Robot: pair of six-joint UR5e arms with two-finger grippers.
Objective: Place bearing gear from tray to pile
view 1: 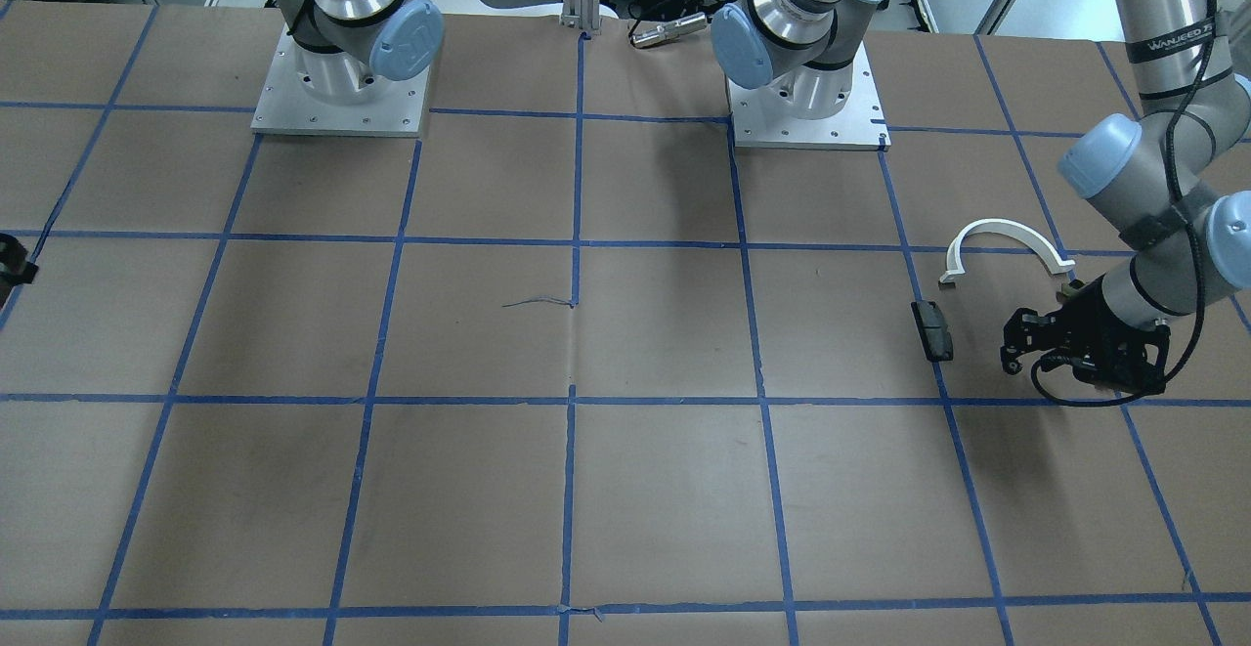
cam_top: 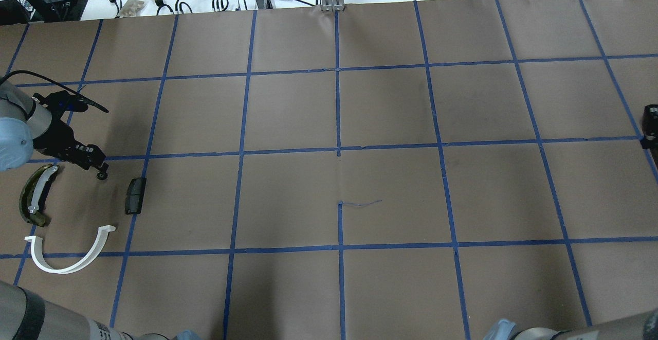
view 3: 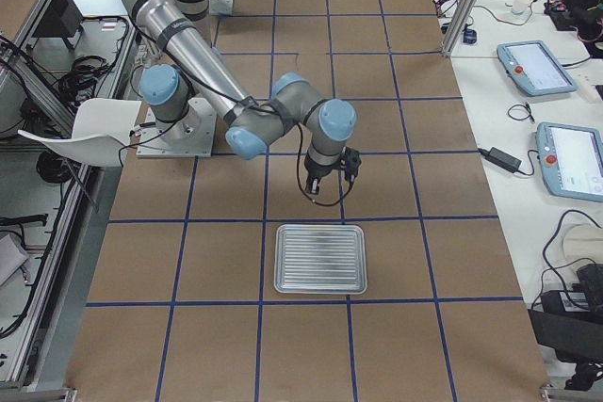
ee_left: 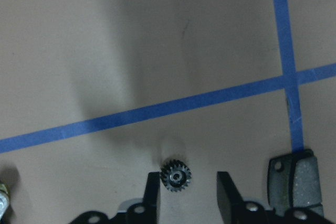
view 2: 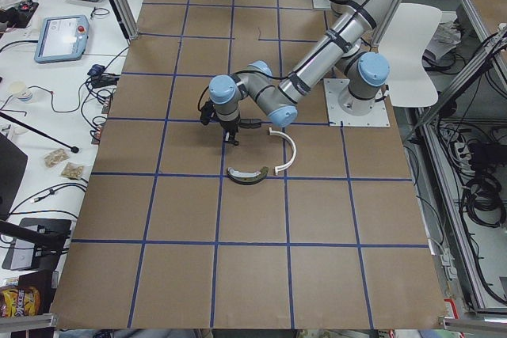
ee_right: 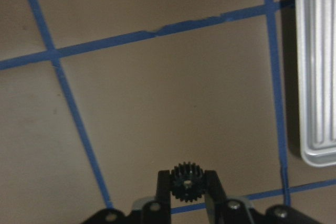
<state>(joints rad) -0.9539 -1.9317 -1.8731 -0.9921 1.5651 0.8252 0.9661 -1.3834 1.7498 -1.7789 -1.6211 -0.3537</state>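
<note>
Partly open, the left gripper (ee_left: 188,181) straddles a gear (ee_left: 176,176) above the surface (ee_left: 157,51), close by one finger that may drag it on lifting, while the right gripper (ee_right: 187,177) pinches a second gear (ee_right: 187,183) at its tips, where it may slip.

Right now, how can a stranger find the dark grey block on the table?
Go to the table end where the left gripper hovers. The dark grey block lies beside it on a blue tape line. It alone is straight and rectangular; the white half-ring and olive piece are curved.
</note>
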